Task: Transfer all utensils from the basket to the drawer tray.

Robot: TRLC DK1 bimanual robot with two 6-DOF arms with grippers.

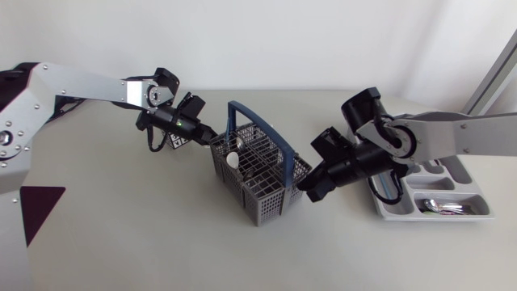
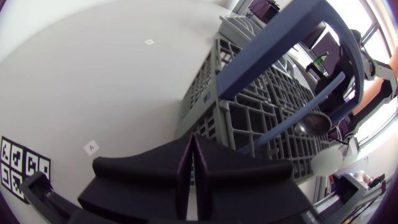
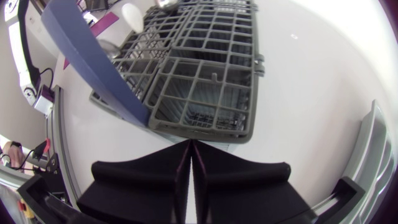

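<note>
grey basket (image 1: 271,204) sits between left pincer (image 1: 208,139) and right pincer (image 1: 308,193); both closed, empty.

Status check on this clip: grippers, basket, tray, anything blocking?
Both shut, empty: left gripper and right gripper flank basket, spoons inside. Some utensils in tray. Nothing in the way.

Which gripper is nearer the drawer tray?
The right gripper, at the end of the basket facing the tray; the left gripper sits at the opposite end, farther away.
</note>
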